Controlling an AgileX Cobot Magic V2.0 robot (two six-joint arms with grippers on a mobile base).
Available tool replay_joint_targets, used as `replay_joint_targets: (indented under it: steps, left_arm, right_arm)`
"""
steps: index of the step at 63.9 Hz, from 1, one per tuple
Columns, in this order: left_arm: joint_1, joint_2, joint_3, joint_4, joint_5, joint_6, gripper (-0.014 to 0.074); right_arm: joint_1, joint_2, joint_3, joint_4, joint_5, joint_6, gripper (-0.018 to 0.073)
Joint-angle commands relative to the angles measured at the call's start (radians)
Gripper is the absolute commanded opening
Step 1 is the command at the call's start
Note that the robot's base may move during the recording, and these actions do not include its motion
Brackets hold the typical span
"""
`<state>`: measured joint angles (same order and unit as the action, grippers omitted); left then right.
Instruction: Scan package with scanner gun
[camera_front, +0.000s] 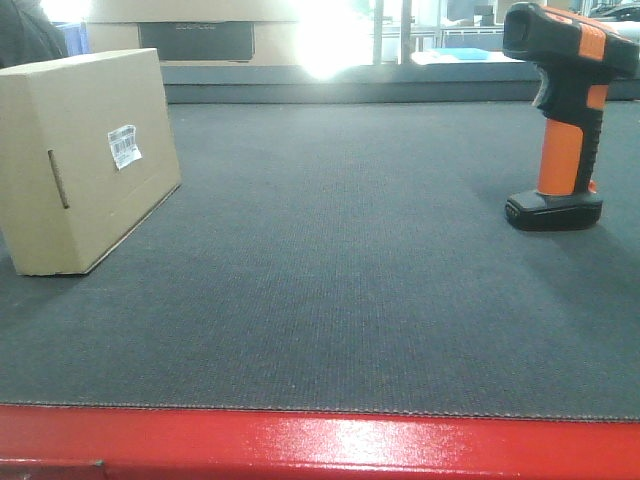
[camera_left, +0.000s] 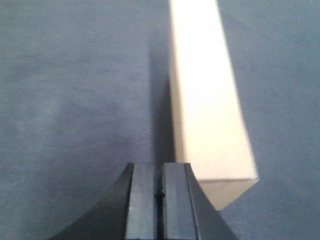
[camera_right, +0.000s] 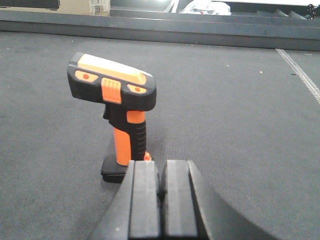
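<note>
Bench edge: red lip (camera_front: 320, 445) runs along the near side.
Bench (camera_front: 340, 260): open grey mat between the two items.
Package (camera_front: 85, 160): left, resting on bench, label facing centre.
Scanner gun (camera_front: 562, 115): right, upright on its base.
Left gripper (camera_left: 160, 192): fingers pressed together, empty, just beside package end.
Right gripper (camera_right: 161, 192): fingers pressed together, empty, near scanner base.

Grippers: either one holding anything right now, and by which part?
Nothing held. Left gripper is shut and empty beside the box; right gripper is shut and empty, short of the scanner, which stands on its base.
</note>
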<state>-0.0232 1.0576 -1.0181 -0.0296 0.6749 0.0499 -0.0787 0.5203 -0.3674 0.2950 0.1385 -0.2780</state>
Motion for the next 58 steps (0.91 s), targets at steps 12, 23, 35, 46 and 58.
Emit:
replay_joint_targets:
  steps: [12, 23, 35, 46, 58]
  left_arm:
    - [0.013, -0.287, 0.31, 0.035, -0.267, -0.001, -0.0111]
    - [0.013, -0.493, 0.475, 0.035, -0.429, -0.001, -0.0111]
    - [0.013, -0.684, 0.569, 0.035, -0.456, -0.001, -0.0111]
    - [0.013, -0.757, 0.587, 0.035, -0.456, -0.001, -0.0111]
    - [0.013, -0.761, 0.587, 0.035, -0.456, -0.001, -0.0111]
  right_arm:
    - [-0.008, -0.044, 0.01, -0.005, 0.005, -0.005, -0.0153]
    - [-0.008, -0.044, 0.01, -0.005, -0.018, -0.005, -0.0153]
    - [-0.008, -0.044, 0.01, -0.005, -0.018, -0.005, -0.0153]
    - [-0.008, -0.044, 0.01, -0.005, -0.018, -0.005, -0.0153]
    - [-0.008, -0.044, 0.01, -0.005, -0.018, -0.005, -0.0153]
